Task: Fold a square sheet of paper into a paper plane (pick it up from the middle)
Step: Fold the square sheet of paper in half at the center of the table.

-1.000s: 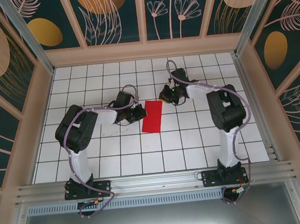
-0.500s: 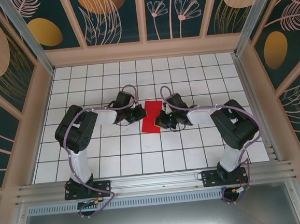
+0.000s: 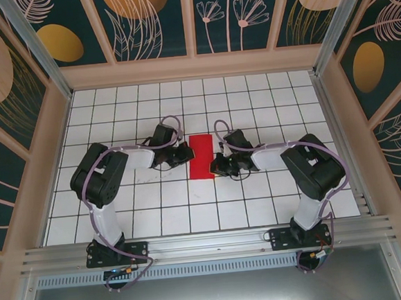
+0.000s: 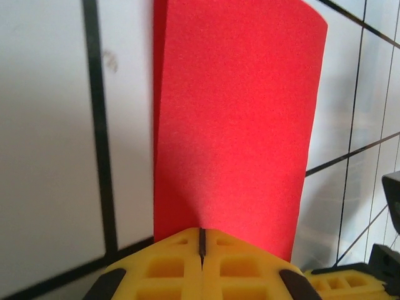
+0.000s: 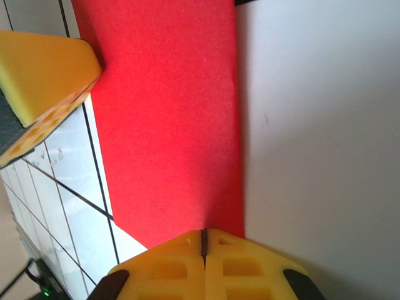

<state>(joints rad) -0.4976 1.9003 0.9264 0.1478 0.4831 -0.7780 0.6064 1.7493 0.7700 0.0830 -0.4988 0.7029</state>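
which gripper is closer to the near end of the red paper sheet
Right. The right gripper is at the red paper sheet's right edge near that end; the left gripper is midway along its left edge.

Two matching arms, as we see them from above: the left arm [image 3: 102, 176] and the right arm [image 3: 312, 159] each pair bulky black joint housings with smooth white links, and each stands on a black base plate [image 3: 116, 254] fixed to an aluminium rail. A lilac cable [image 3: 173, 116] runs loosely along each arm. Up close, the left gripper [image 4: 201, 240] and the right gripper [image 5: 203, 240] carry bright yellow fingers [image 4: 169, 269], moulded with rows of rectangular pockets and flanked by small dark rounded tabs.
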